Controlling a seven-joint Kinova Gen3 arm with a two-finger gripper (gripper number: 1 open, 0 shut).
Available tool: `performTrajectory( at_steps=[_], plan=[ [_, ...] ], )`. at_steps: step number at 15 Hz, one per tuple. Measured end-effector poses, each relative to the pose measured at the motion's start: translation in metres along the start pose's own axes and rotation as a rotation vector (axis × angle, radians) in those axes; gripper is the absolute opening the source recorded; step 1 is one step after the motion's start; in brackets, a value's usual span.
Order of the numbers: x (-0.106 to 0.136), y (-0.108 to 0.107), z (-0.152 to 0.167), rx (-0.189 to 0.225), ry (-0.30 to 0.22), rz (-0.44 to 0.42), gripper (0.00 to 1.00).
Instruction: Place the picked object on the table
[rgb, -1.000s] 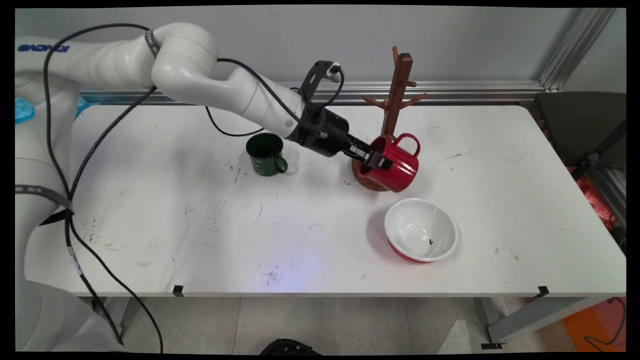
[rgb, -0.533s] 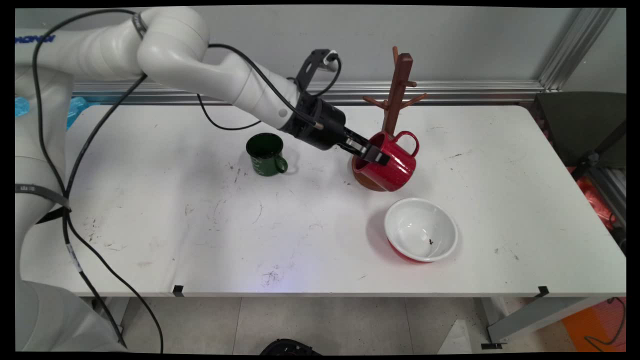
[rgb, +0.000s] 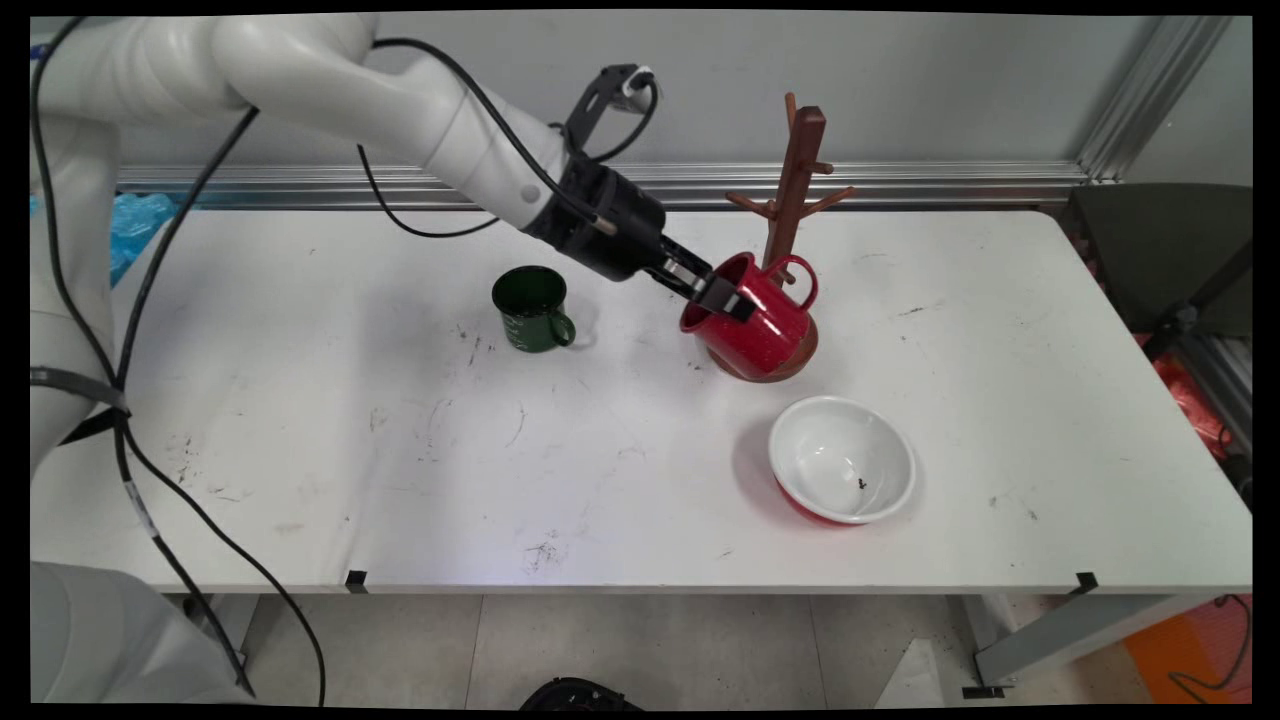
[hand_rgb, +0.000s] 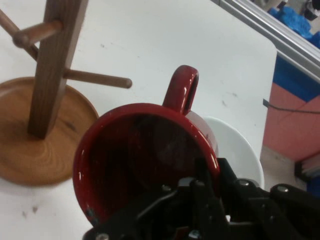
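My gripper (rgb: 722, 298) is shut on the rim of a red mug (rgb: 757, 320), one finger inside it and one outside. The mug hangs tilted above the table, its mouth toward the arm and its handle (rgb: 797, 270) pointing at the wooden mug tree (rgb: 795, 180). It covers most of the tree's round base (rgb: 803, 350). In the hand view the red mug (hand_rgb: 145, 155) fills the centre, its handle (hand_rgb: 181, 89) at the top near a peg (hand_rgb: 97, 78) of the mug tree (hand_rgb: 52, 60). The gripper (hand_rgb: 192, 192) clamps the rim at the bottom.
A dark green mug (rgb: 532, 308) stands upright left of the gripper. A bowl, white inside and red outside (rgb: 842, 459), sits in front of the tree toward the table's near side, also seen in the hand view behind the red mug, bowl (hand_rgb: 240, 150).
The arm has lifted and drawn the red mug up and to the left, away from the tree's post. The mug's mouth has turned more toward the arm.
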Motion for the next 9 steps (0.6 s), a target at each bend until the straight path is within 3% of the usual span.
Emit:
performTrajectory(
  at_steps=[5, 9],
  plan=[
    [-0.001, 0.007, -0.023, 0.016, -0.067, 0.036, 0.00],
    [-0.006, 0.004, -0.044, 0.064, -0.154, 0.096, 0.00]
  ],
)
